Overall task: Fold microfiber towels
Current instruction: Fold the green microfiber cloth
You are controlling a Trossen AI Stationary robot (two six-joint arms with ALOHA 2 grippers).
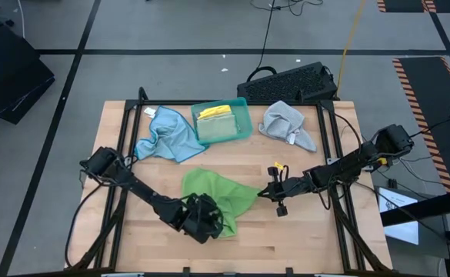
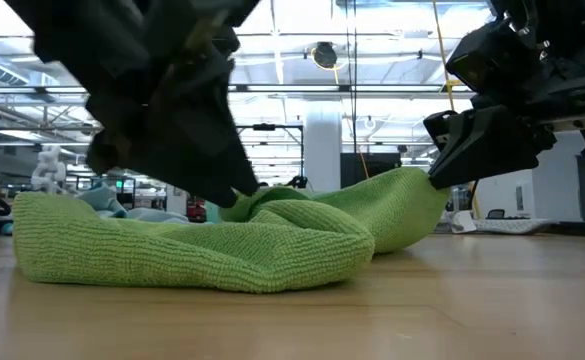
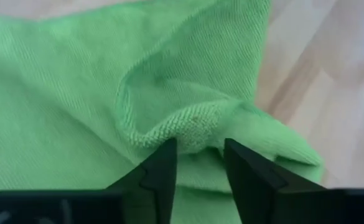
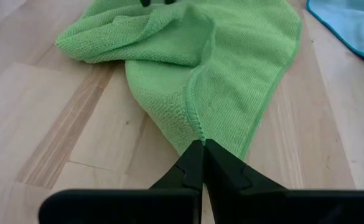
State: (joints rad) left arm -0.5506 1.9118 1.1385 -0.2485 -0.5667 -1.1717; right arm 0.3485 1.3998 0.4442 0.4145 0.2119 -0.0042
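Green towel [image 1: 217, 194] rumpled on desk [image 1: 309, 238], right gripper [image 4: 201, 144] pinching its corner closed, left gripper [image 3: 199, 155] fingers parted over a raised fold

One crumpled green microfiber towel [image 1: 213, 194] lies at the near centre of the wooden slatted table [image 1: 301, 231]. One crumpled light blue microfiber towel [image 1: 167, 135] lies at the far left, and one crumpled grey microfiber towel [image 1: 286, 123] at the far right. One teal plastic tray [image 1: 244, 115] sits between these two and holds one folded yellow towel [image 1: 215, 112] and one folded green towel [image 1: 221, 129]. Two dark robot arms enter, one from each side. One black object [image 1: 290, 81] lies beyond the far edge.
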